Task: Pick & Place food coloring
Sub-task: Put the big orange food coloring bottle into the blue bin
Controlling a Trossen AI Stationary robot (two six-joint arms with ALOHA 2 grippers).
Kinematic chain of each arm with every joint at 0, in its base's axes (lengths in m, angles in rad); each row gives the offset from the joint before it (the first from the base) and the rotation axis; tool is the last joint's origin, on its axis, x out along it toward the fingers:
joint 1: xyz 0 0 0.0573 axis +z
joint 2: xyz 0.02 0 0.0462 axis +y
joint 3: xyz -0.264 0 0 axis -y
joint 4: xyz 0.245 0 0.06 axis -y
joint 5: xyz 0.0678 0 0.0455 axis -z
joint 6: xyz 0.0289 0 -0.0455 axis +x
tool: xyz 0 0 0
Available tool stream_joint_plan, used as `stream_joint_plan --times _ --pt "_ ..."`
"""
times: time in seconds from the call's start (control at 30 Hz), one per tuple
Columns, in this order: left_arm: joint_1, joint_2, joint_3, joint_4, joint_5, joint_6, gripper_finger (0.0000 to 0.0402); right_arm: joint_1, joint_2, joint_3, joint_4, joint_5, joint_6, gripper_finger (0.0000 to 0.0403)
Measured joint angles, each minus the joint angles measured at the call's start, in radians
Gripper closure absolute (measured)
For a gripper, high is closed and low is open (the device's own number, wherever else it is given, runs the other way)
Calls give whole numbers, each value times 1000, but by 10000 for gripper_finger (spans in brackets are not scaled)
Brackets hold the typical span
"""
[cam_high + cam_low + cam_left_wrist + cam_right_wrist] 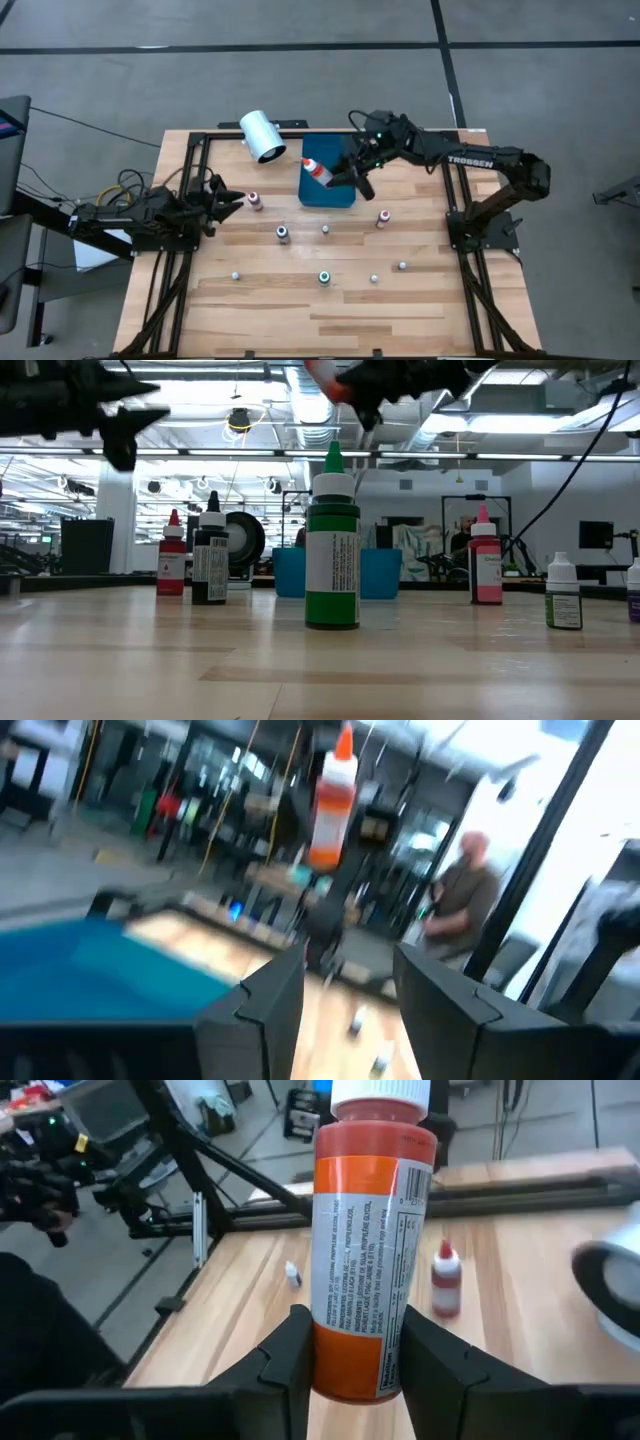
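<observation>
Gripping an orange bottle [365, 1260], right gripper [350, 1345] hangs above blue tray [335, 195]

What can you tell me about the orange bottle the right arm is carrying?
The orange bottle is a small dropper bottle with an orange body, a white cap and a white printed label down one side; it looks like plastic. The right end effector clamps its lower body between both fingers. In the high view it hangs tilted above the blue tray, off the table, touching nothing but the fingers.
</observation>
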Motion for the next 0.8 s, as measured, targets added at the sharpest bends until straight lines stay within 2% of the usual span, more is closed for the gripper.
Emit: stream_joint_plan --times 0.13,0.27,0.4,0.57,0.8 --pt "0 3 0 122 0 0 255 55 64 -2 100 57 31 289" --pt "0 26 2 169 10 -23 255 93 148 -2 261 55 101 291" --pt "0 101 2 231 10 -62 255 122 220 -2 362 55 152 289" --pt "0 264 20 389 5 -64 255 142 258 -1 405 54 180 287" --pt "0 580 225 394 63 -36 255 161 257 -1 413 66 179 287"
